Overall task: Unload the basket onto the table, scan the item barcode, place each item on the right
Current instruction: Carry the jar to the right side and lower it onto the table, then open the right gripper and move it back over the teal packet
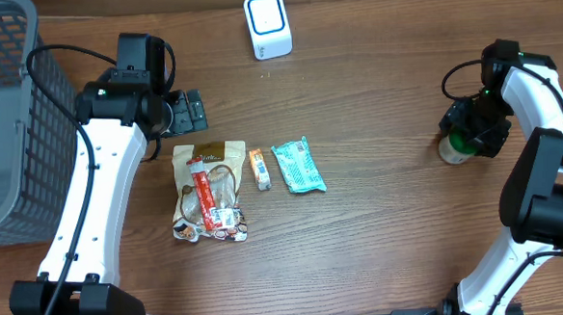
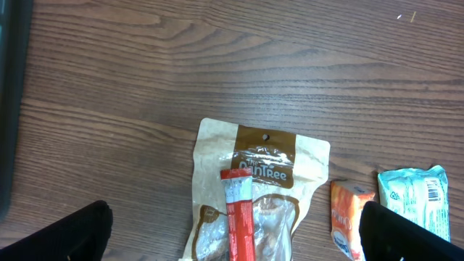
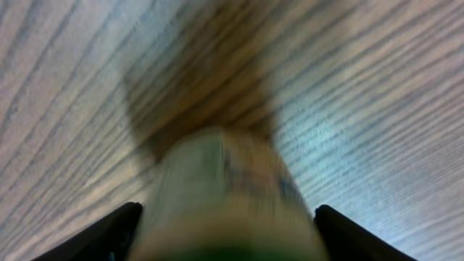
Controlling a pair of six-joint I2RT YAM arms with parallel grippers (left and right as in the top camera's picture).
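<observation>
Straddling a small beige-and-green bottle at the right side of the worktop, the right claw has a finger on each side of it. The wrist view is too blurred to tell whether they press the bottle or stand just off it. Bare wood runs from there leftward to the packets and back toward the white-and-blue scanner near the far edge. The left claw is spread wide and holds nothing, hovering over the far end of a brown pouch. A red stick lies on the pouch. An orange packet lies just to the right, with a teal packet beside it, barcode facing up. A grey basket fills the worktop's left edge, close beside the left arm.
</observation>
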